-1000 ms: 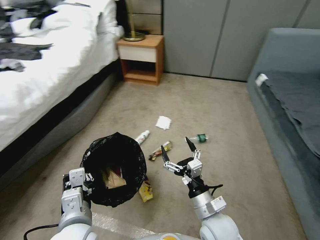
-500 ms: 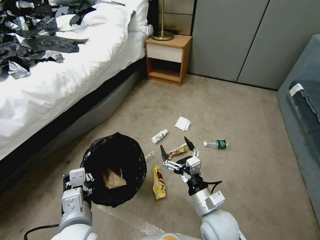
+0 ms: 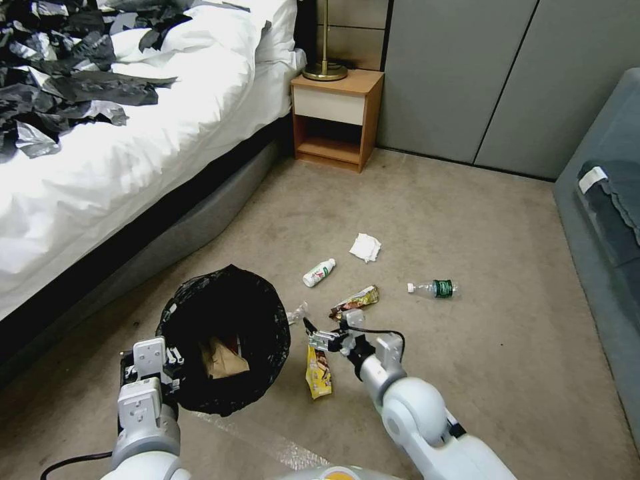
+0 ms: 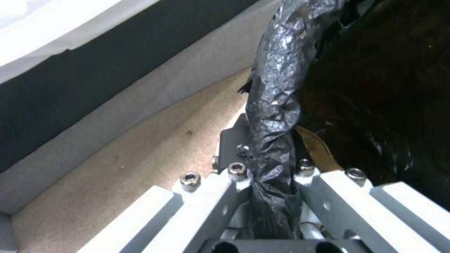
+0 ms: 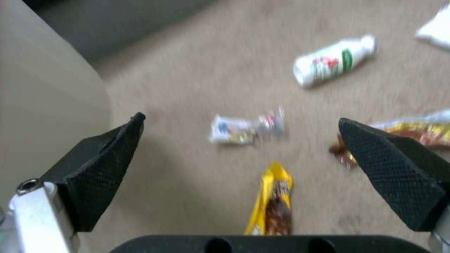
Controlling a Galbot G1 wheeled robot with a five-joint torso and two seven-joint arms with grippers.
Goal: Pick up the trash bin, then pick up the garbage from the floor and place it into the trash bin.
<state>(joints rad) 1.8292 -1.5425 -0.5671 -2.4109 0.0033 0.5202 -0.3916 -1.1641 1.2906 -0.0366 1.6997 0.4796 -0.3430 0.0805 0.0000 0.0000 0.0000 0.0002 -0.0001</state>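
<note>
On the carpet beside the bed, the left gripper [image 4: 269,196] is clamping the bag-wrapped rim of the trash bin [image 3: 223,337], so the bin-pickup step is judged done. Inside the bin a brown paper bag [image 3: 223,360] is already lying, with something red just beside it. The right gripper [image 3: 319,337] is reaching low toward the floor with its jaws spread wide and holding nothing, poised directly over the yellow snack wrapper [image 3: 319,373], which is lying just beside the bin. Litter is remaining on the floor: a small clear wrapper [image 3: 298,312], a gold wrapper [image 3: 353,302], a white bottle [image 3: 319,273], a green-labelled bottle [image 3: 433,288] and a white tissue [image 3: 365,247]. Roughly six pieces are judged left to collect.
</note>
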